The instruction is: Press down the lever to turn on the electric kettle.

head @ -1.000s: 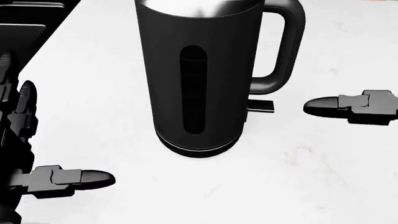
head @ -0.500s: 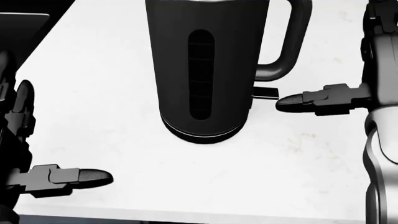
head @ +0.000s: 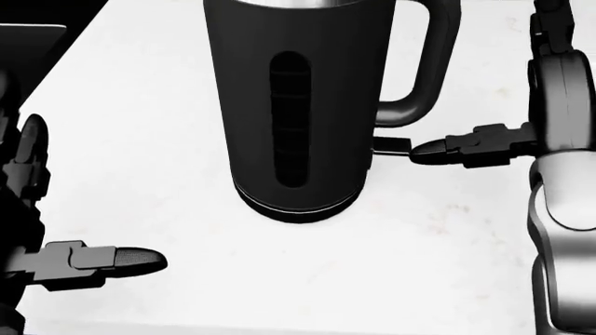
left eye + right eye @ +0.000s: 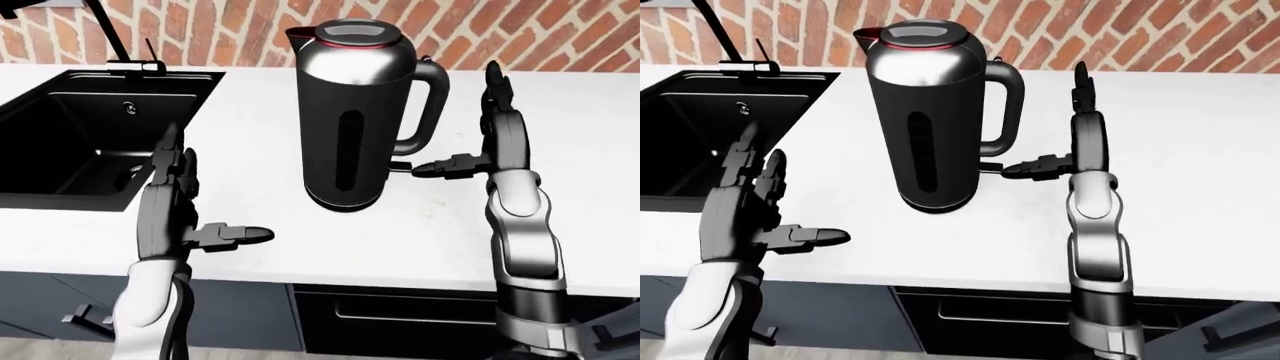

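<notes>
The electric kettle (image 4: 355,112) stands upright on the white counter (image 4: 590,195), dark steel with a handle on its right side. Its small black lever (image 3: 391,146) sticks out to the right under the handle, near the base. My right hand (image 4: 462,135) is open, fingers (image 4: 494,82) pointing up and the thumb (image 3: 447,149) pointing left. The thumb tip is level with the lever's end and touches or nearly touches it. My left hand (image 4: 795,191) is open and empty, left of and below the kettle in the views, well apart from it.
A black sink (image 4: 100,112) with a faucet (image 4: 110,37) is set into the counter at the left. A brick wall (image 4: 230,30) runs along the top. The counter's near edge (image 4: 400,274) lies just below my hands, with dark cabinets under it.
My right hand has moved left, bringing the thumb from well clear of the lever up to its end. The head view has shifted a little. The left hand has hardly moved.
</notes>
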Available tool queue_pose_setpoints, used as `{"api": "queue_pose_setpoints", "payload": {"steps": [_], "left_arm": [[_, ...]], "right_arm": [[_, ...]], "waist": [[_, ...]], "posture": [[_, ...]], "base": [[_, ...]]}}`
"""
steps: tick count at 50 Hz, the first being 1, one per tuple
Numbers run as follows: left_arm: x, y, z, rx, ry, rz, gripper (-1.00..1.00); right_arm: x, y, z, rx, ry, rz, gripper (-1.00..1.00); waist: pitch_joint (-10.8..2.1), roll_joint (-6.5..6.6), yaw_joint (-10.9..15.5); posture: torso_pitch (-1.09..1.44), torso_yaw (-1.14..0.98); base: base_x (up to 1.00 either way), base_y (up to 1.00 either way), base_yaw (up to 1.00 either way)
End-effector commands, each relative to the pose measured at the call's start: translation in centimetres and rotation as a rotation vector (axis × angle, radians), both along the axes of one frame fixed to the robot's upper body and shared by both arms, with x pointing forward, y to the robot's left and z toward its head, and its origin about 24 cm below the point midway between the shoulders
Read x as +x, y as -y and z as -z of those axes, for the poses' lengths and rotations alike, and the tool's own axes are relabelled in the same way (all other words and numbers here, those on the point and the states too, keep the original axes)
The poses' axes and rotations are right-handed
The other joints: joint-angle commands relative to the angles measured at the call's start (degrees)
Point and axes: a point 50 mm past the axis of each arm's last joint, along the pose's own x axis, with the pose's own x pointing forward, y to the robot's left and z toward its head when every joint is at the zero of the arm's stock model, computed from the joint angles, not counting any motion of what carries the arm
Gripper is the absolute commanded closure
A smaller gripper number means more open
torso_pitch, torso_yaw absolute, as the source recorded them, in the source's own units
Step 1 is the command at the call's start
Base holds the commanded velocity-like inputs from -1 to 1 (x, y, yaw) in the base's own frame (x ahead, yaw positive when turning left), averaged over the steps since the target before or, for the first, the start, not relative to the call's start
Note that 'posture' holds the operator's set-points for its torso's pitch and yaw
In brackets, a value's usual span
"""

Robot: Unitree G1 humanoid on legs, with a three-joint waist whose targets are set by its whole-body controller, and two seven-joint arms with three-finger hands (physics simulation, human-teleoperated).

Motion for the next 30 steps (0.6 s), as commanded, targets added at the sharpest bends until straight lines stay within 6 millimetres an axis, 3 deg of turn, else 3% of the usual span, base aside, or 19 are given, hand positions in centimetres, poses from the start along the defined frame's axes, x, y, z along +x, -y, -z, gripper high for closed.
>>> {"api": "queue_pose_setpoints", "payload": {"steps": [1,10,30], "left_arm": [[-0.34,0.17,-1.44,0.016,0.083,0.005,-1.00],[-0.35,0.12,-1.39,0.016,0.083,0.005,-1.00],[-0.38,0.23,-1.27,0.019,0.082,0.004,-1.00]], "right_arm": [[-0.29,-0.08,-2.06,-0.024,0.111,0.002,-1.00],[0.36,-0.16,-1.92,-0.028,0.107,0.001,-1.00],[-0.47,0.25,-2.53,-0.014,0.122,0.012,-1.00]], "waist": [[-1.18,-0.09,0.0],[-1.01,-0.14,0.0],[-0.99,-0.29,0.1]], "posture": [[0.00,0.00],[0.00,0.00],[0.00,0.00]], "base": [[0.00,0.00,0.00],[0.00,0.00,0.00],[0.00,0.00,0.00]]}}
